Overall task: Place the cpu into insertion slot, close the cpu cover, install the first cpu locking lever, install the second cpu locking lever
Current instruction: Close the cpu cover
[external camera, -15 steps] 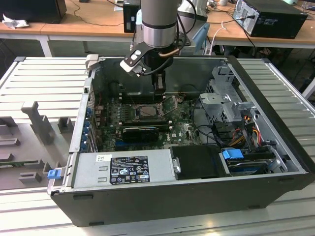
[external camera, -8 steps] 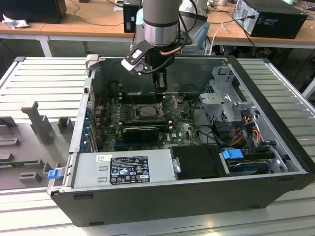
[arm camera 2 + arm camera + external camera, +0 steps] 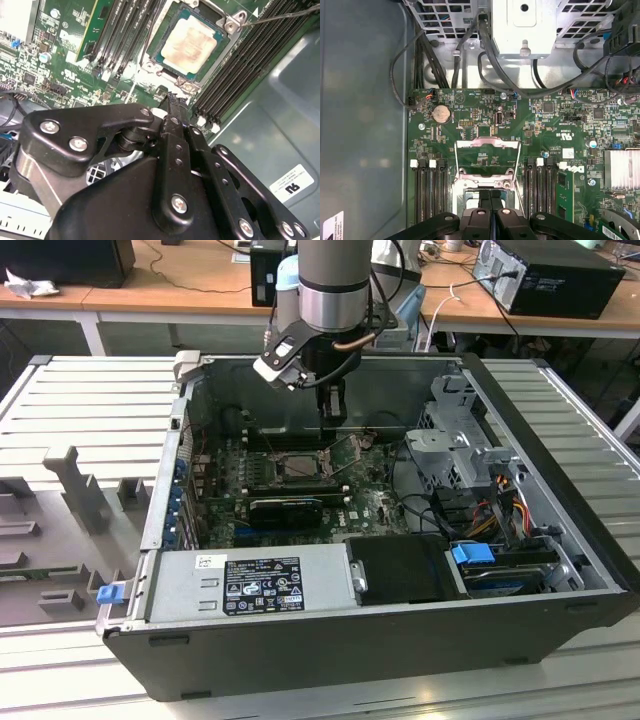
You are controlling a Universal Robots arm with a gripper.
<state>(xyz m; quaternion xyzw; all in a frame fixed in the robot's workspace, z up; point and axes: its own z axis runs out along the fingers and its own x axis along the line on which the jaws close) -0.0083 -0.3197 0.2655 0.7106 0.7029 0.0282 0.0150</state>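
The open computer case point(image 3: 400, 640) sat on a grey slatted table point(image 3: 90, 390), wooden benches point(image 3: 190, 285) behind. The gripper point(image 3: 333, 416), fingers pressed together and empty, hung just above the green board point(image 3: 560, 145). Just beneath its tips the cpu point(image 3: 190, 44) lay in the insertion slot point(image 3: 153, 59); the cpu cover point(image 3: 487, 143) stood open just beyond, memory slots point(image 3: 430, 192) flanking.

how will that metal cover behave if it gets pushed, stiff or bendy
The cover stands open beside the socket, so it likely swings rather than slides. Thin frame, open centre: probably light, might flex slightly.
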